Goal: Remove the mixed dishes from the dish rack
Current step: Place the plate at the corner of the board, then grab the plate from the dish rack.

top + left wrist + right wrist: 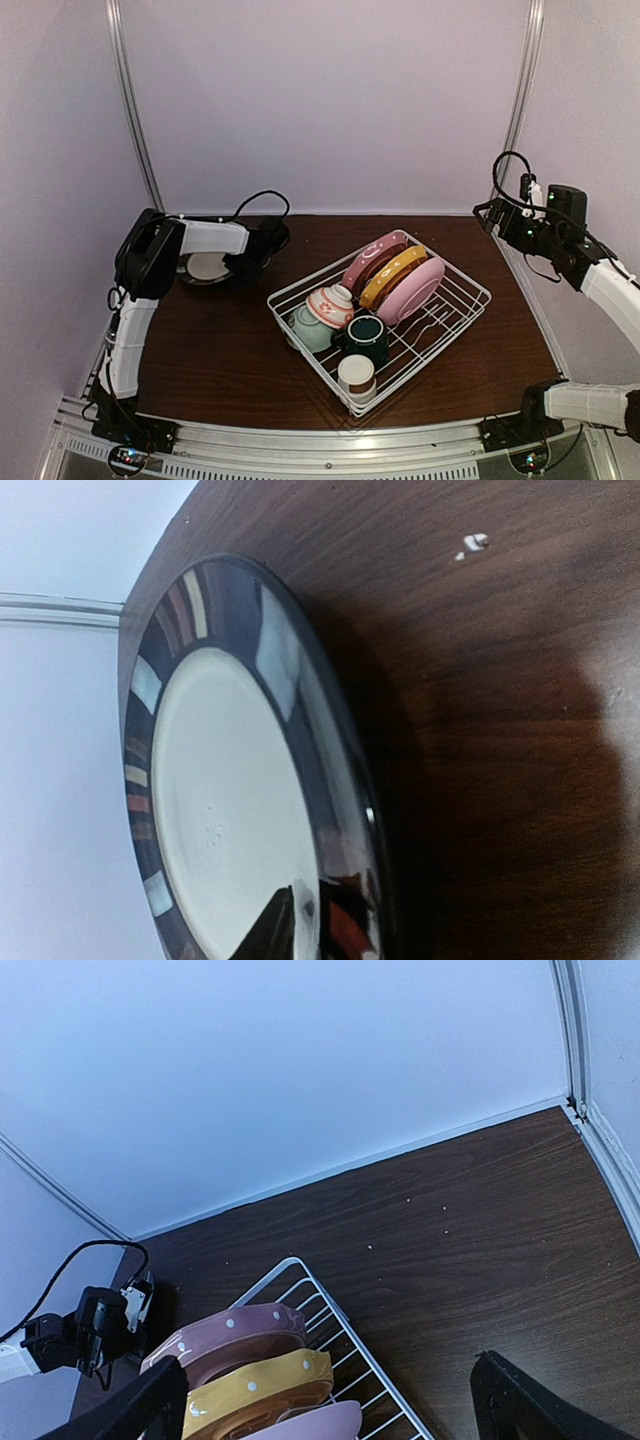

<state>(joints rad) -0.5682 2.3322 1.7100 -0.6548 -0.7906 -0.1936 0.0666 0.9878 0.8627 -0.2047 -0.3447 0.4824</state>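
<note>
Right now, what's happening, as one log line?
left gripper: by striped plate on table | right gripper: open, empty | dish rack: plates, bowls, mug, cup inside

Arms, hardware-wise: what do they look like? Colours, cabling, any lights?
Both match: white tubular links, black joint housings. The left arm has a black cable looping by its wrist. The right arm carries a similar black loop plus small green lights. The right fingers are black.

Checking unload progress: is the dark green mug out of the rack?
No, the dark green mug sits inside the dish rack, beside the white-and-brown cup.
</note>
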